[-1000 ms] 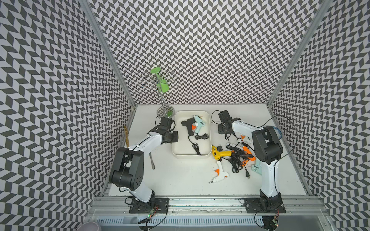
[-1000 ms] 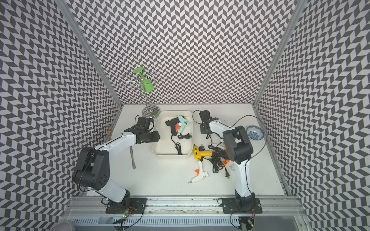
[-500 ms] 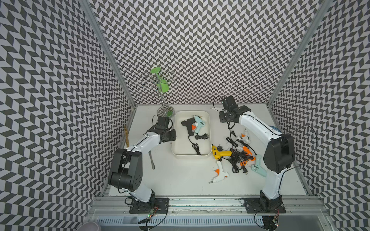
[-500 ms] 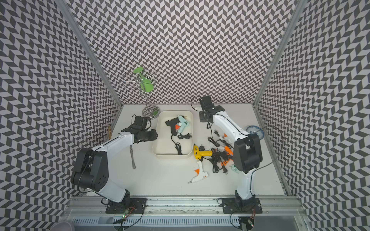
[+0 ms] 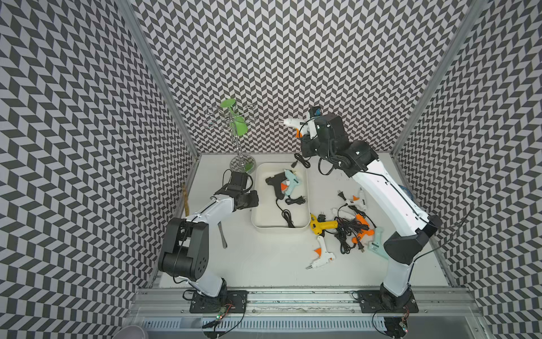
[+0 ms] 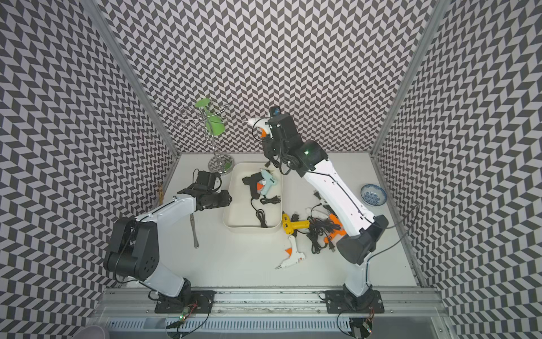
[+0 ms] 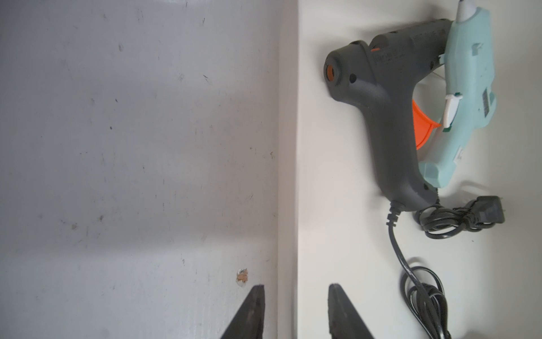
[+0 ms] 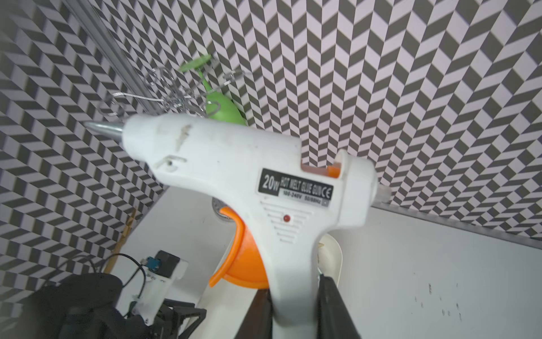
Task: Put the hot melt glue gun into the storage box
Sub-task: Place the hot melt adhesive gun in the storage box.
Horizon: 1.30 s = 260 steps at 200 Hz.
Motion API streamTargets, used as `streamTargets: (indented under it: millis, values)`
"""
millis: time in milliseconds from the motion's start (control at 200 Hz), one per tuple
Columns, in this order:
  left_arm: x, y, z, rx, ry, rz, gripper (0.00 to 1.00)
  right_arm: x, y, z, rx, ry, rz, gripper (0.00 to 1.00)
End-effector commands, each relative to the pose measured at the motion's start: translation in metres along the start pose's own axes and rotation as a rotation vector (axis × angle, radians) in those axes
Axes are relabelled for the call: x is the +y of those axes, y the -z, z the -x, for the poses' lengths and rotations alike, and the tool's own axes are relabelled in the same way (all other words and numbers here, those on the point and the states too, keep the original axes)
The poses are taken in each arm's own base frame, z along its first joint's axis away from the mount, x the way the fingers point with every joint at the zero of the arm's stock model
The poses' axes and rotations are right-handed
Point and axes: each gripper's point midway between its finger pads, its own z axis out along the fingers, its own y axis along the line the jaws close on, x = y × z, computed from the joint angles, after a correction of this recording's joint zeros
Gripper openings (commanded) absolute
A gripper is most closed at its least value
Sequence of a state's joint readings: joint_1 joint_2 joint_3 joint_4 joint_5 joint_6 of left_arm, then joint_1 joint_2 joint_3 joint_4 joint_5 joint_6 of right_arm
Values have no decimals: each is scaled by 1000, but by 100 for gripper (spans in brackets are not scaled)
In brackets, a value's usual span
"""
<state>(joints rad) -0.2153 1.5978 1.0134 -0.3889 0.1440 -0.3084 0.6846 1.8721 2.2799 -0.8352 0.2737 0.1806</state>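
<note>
A white hot melt glue gun (image 8: 234, 164) with an orange trigger hangs high in the air behind the box, nozzle pointing left, also seen in both top views (image 5: 294, 123) (image 6: 259, 124). My right gripper (image 8: 293, 290) (image 5: 308, 130) is shut on its handle. The cream-white storage box (image 5: 280, 229) (image 6: 249, 227) holds a black glue gun (image 5: 275, 182) and a light-blue glue gun (image 5: 291, 180) with their cords. My left gripper (image 7: 294, 286) (image 5: 253, 199) is open and low, one finger on each side of the box's left wall (image 7: 289, 146), with a gap on both sides.
Right of the box lie a yellow glue gun (image 5: 322, 226), a white one (image 5: 321, 258), an orange one (image 5: 363, 232) and tangled black cords (image 5: 346, 234). A wire rack with a green glass (image 5: 234, 124) stands back left. A blue bowl (image 6: 373, 195) sits at the right, a metal tool (image 5: 223, 237) at the left.
My right arm has risen from table level right of the box to high in the air, carrying the white glue gun. The left arm has shifted only slightly beside the box.
</note>
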Motion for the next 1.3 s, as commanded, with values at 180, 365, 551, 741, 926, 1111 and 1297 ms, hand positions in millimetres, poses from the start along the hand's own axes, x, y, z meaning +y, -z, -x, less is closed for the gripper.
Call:
streamTargets:
  millis: [180,365,551,741,926,1111,1297]
  values:
    - [-1,2,0,-13,5,-24,40,59,0,5,-65,37,131,3]
    - [0,3,-1,-16,6,-24,40,69,-41,-58,29,10,162,3]
    - [1,5,-4,-18,10,-23,40,72,-42,-73,45,-33,188,3]
    - [0,5,-5,-17,10,-27,40,87,-12,-39,-27,-38,232,3]
    - [0,2,-6,-7,11,-31,40,103,21,4,-125,-22,253,3]
    - [0,2,-6,-8,11,-29,40,103,27,13,-148,-24,254,3]
    - [1,1,-6,-5,11,-28,40,95,-15,-44,-49,-13,175,3]
